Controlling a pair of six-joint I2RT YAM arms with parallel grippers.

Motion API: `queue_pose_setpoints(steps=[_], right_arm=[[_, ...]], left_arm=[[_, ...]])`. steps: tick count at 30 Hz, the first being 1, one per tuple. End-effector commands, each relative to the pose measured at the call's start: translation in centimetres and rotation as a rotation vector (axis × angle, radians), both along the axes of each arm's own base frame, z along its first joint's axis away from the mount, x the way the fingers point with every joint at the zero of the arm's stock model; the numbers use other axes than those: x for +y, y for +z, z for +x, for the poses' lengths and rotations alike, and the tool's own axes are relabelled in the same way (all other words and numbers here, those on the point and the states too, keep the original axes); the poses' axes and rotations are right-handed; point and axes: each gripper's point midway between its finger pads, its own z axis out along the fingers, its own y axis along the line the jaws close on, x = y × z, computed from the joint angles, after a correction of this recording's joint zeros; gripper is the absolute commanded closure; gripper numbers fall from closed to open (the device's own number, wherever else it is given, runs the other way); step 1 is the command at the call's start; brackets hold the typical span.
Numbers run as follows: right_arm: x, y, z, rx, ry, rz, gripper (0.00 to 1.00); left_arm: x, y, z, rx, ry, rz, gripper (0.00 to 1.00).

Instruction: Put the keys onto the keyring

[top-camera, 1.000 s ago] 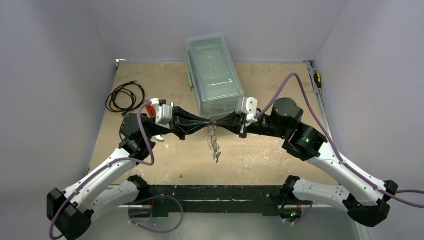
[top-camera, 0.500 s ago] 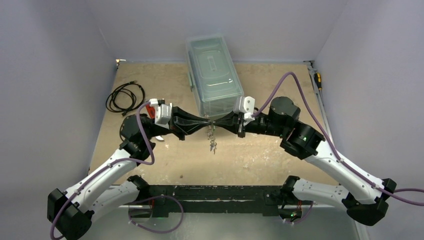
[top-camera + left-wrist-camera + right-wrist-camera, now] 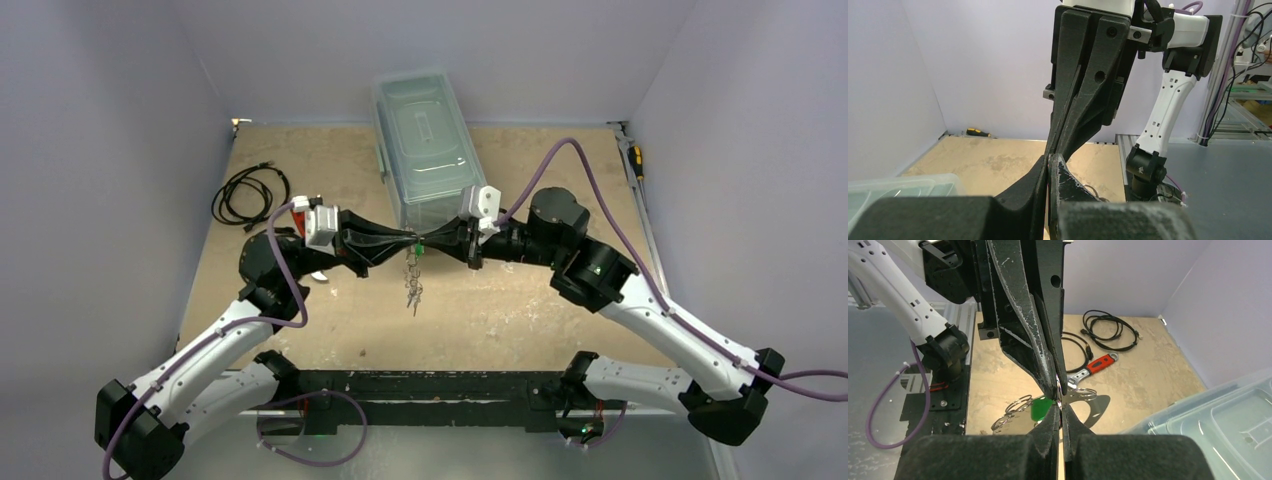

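Silvery metal being pinched above the middle of the table: clamping the keyring with the left gripper reaching in from 9 o'clock and the right gripper from 3 o'clock. Meeting tip to tip, both pairs of jaws pressing together, seemingly on the ring's thin edge. Dangling small wire rings toward 6 o'clock. Showing the green key just at 7 o'clock of the pinch in the right wrist view. Leaving a clear plastic box lying at 12 o'clock, a black coiled cable at 10 o'clock, and a red-handled tool beside it.
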Motion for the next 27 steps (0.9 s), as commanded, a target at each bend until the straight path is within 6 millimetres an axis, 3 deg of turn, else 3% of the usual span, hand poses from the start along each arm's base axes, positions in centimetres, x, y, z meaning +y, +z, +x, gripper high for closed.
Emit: queue_pose_setpoints(steps=[1,16,27], right_arm=[[1.5,1.7,-2.0,-0.006,0.120,0.060,1.00],[4.0,-0.9,-3.0,0.031,0.168,-0.014,1.00],[5.0,-2.3,-3.7,0.043,0.176,-0.038,1.00]], left_arm=[[0.7,2.1,0.7,-0.025,0.059,-0.080,1.00],[1.9,2.2,2.2,0.001,0.154,-0.120,1.00],[4.1,2.1,4.9,0.034,0.355,-0.141,1.00]])
